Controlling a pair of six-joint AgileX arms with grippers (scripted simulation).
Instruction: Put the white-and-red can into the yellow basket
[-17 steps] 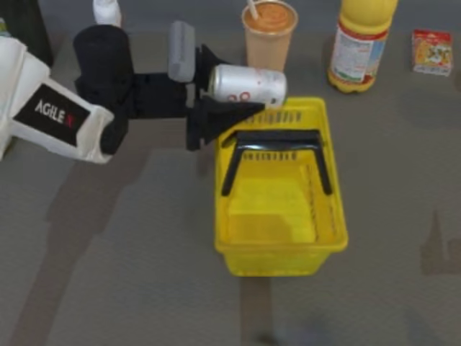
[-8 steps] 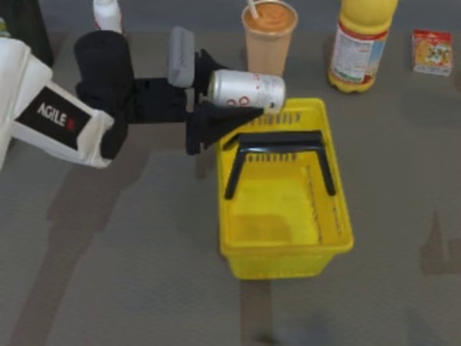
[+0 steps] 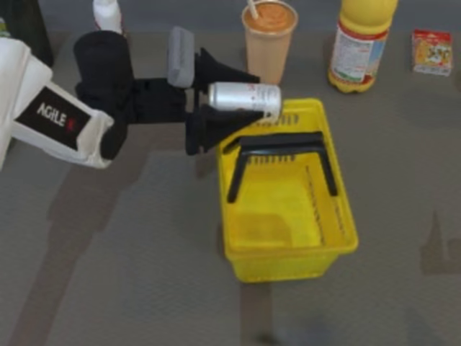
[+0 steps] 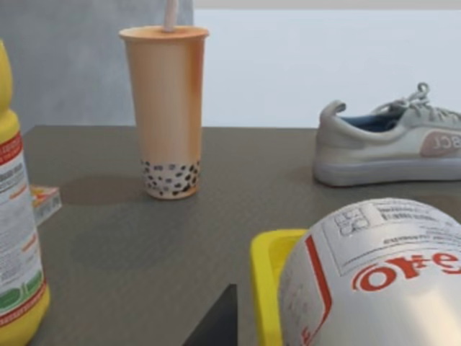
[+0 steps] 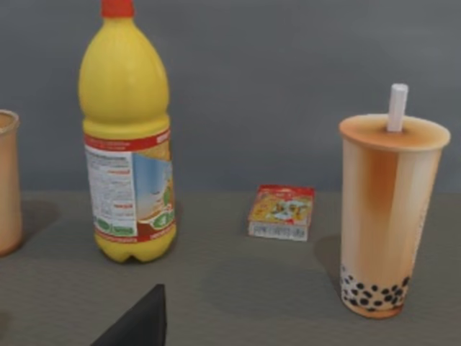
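The white-and-red can (image 3: pixel 243 98) lies on its side over the far rim of the yellow basket (image 3: pixel 288 263), lower than my fingers and apart from both. My left gripper (image 3: pixel 253 96) stands open around it, one black finger (image 3: pixel 220 68) on the far side and one on the near side. In the left wrist view the can (image 4: pixel 374 277) fills the near corner beside the basket's rim (image 4: pixel 272 288). The basket's black handle (image 3: pixel 281 144) stands upright. My right arm is out of the top view; one of its fingers (image 5: pixel 140 324) shows, with nothing held.
Along the back edge stand a bubble-tea cup (image 3: pixel 269 32), a yellow bottle (image 3: pixel 360 43), a small red box (image 3: pixel 432 50) and a white bottle (image 3: pixel 108 11). A grey shoe (image 4: pixel 389 144) lies farther off.
My left gripper has opened and the can has dropped from between its fingers toward the basket's far rim. The basket has shifted slightly toward the right and the front.
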